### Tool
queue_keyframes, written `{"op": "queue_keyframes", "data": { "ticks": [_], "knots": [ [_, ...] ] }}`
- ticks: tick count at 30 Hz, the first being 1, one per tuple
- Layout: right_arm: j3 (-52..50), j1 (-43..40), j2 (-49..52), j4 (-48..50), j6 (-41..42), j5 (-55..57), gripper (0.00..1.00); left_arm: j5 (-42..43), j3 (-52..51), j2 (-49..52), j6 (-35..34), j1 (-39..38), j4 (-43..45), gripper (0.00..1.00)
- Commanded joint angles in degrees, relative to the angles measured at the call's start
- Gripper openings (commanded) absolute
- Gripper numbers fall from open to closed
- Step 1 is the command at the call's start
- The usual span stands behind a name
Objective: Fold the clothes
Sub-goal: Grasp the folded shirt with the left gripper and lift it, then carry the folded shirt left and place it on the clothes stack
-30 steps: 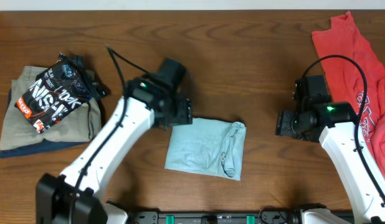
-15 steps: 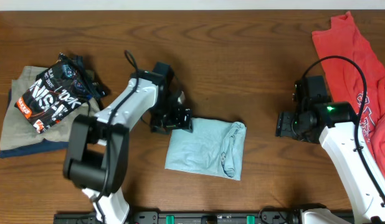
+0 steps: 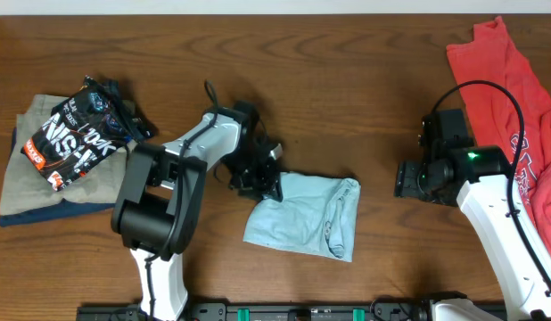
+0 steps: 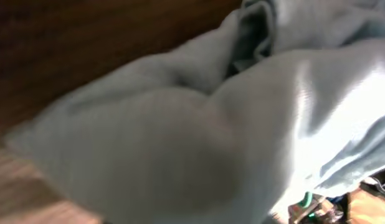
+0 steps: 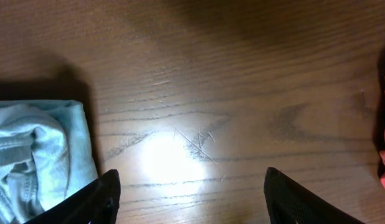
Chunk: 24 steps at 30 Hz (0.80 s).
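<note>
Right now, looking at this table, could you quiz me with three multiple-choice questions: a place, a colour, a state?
1. Where does the red T-shirt lie? A at the right edge of the table; B centre; C left edge.
2. What colour is the folded T-shirt in the middle? A black; B pale blue; C green.
3. How is the right gripper? A open over bare wood; B shut on cloth; C holding a cup.
Answers: 1 A, it drapes the right edge. 2 B, the cloth is pale blue. 3 A, its fingers stand wide apart.
</note>
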Motion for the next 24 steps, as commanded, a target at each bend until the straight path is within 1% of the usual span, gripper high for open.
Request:
{"op": "queue_keyframes", "data": {
  "ticks": [1,4,9,13,16,20,22,24],
  "knots": [
    [0.5,-0.9,0.3,0.0,-1.1,0.4,0.72,-4.0,-0.3,1.0,0.9,0.4,-0.2,0.06],
    [0.5,-0.9,0.3,0.0,-1.1,0.4,0.72,-8.9,0.2,0.8,-1.0,1.1,-0.8,0.06],
    [0.5,-0.9,0.3,0.0,-1.1,0.5,0.72,-26.2,3.3,-2.2,-7.6,3.3,-4.0,0.06],
    [0.5,-0.9,0.3,0.0,-1.1,0.6,0.72,-38.8,6.6,-8.1,-12.8,6.8,-6.3,0.06],
    [0.5,-0.9,0.3,0.0,-1.1,0.6,0.72,-44.5,8.1,-12.9,-13.4,9.9,-6.6,0.06],
    [0.5,-0.9,0.3,0.0,-1.1,0.6,0.72,-54.5,9.0,-19.8,-13.4,16.2,-4.7,0.06],
    [0.5,-0.9,0.3,0.0,-1.1,0.6,0.72,-57.7,9.0,-22.1,-13.4,19.9,-3.1,0.06],
    [0.5,-0.9,0.3,0.0,-1.1,0.6,0.72,-59.1,9.0,-23.7,-13.4,24.6,-1.3,0.06]
  ]
}}
